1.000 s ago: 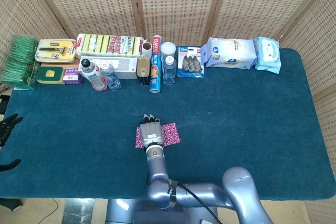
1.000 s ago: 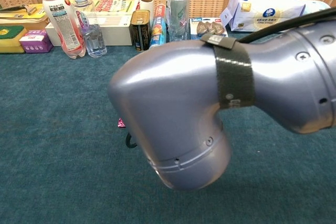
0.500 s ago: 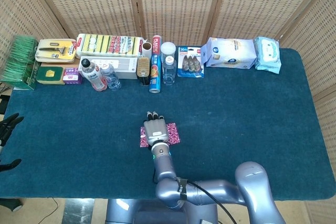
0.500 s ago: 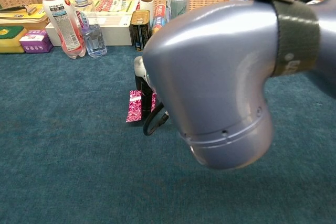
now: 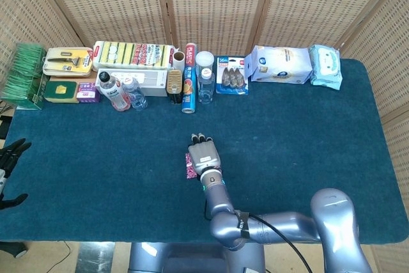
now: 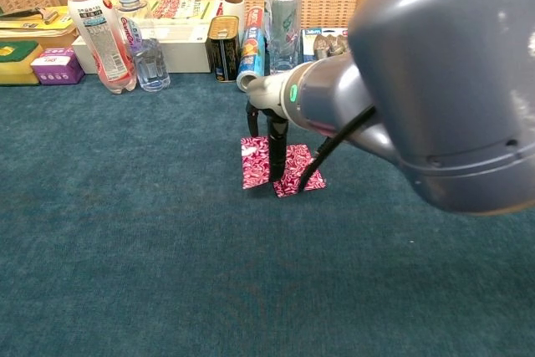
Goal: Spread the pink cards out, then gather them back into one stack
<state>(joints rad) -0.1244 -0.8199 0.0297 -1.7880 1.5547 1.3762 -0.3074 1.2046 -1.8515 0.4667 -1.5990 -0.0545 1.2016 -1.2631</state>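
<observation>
The right hand slants down with its fingers pressed down on the pink cards (two of them side by side, partly overlapping) in the middle of the blue surface, and the left hand waits open at 9 o'clock.

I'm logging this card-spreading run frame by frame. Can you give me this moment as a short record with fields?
surface: dark blue table cloth
task item: pink cards, lying flat mid-table, at least two showing, partly overlapped
right hand: right hand, fingers pointing down onto the cards
left hand: left hand, at the table's left edge, holding nothing
back row: bottles, cans, sponges, wipes packs along the far edge
</observation>
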